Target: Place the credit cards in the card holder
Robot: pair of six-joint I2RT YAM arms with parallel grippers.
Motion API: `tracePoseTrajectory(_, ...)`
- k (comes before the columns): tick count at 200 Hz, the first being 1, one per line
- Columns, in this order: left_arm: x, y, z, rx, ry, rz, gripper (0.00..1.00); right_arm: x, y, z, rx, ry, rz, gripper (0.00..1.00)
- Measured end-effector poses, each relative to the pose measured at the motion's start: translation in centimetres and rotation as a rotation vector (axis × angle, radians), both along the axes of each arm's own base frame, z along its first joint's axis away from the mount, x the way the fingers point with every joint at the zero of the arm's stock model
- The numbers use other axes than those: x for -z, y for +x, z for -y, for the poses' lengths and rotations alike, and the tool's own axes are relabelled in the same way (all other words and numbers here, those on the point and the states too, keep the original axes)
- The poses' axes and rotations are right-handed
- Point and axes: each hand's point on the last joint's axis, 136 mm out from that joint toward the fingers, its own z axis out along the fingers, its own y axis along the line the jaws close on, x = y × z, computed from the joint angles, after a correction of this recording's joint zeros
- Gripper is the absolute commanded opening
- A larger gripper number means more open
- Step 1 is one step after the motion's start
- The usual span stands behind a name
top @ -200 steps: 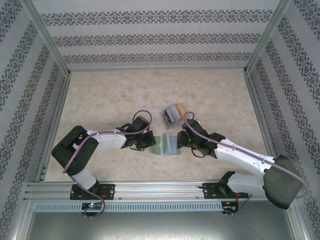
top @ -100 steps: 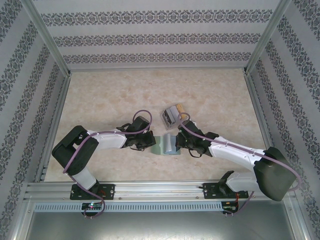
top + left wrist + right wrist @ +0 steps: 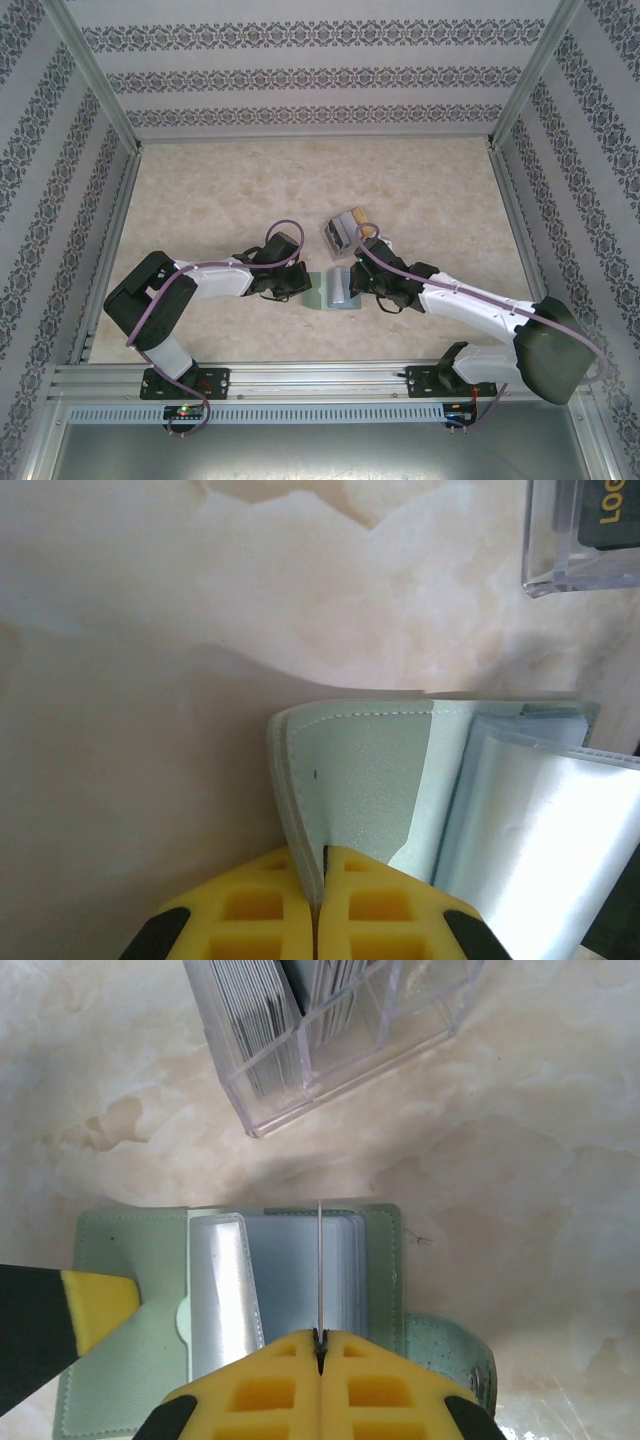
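The sage-green card holder (image 3: 335,292) lies open on the table between the arms, its clear inner sleeves (image 3: 290,1270) facing up. My left gripper (image 3: 303,287) is shut on the card holder's left cover (image 3: 360,770), lifting that flap on edge between the yellow fingers (image 3: 250,910). My right gripper (image 3: 320,1345) is shut on a thin credit card (image 3: 320,1260), seen edge-on and standing upright over the sleeves. More credit cards stand in a clear plastic box (image 3: 330,1030) just beyond the card holder (image 3: 135,1260).
The clear box (image 3: 345,228) sits close behind the card holder, a little to the right. The holder's snap tab (image 3: 455,1360) sticks out on its right side. Patterned walls and metal rails (image 3: 300,378) fence in the marble table top (image 3: 200,190).
My right arm has shifted slightly left, bringing the held card over the card holder. The left arm and the holder have stayed still.
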Motion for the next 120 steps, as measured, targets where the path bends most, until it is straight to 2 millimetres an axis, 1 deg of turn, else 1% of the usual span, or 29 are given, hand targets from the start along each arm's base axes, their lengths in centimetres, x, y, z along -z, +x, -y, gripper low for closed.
tracePoseTrajectory(30,0.0,0.0,0.0,0.0,0.0,0.0,0.0,1.1,-0.2,0.1,-0.003,-0.032,-0.026,0.0)
tracePoseTrajectory(61,0.0,0.0,0.0,0.0,0.0,0.0,0.0,1.6,-0.1,-0.3,-0.009,-0.042,-0.036,0.0)
tracePoseTrajectory(120,0.0,0.0,0.0,0.0,0.0,0.0,0.0,1.5,0.8,-2.8,-0.04,-0.014,-0.029,0.0)
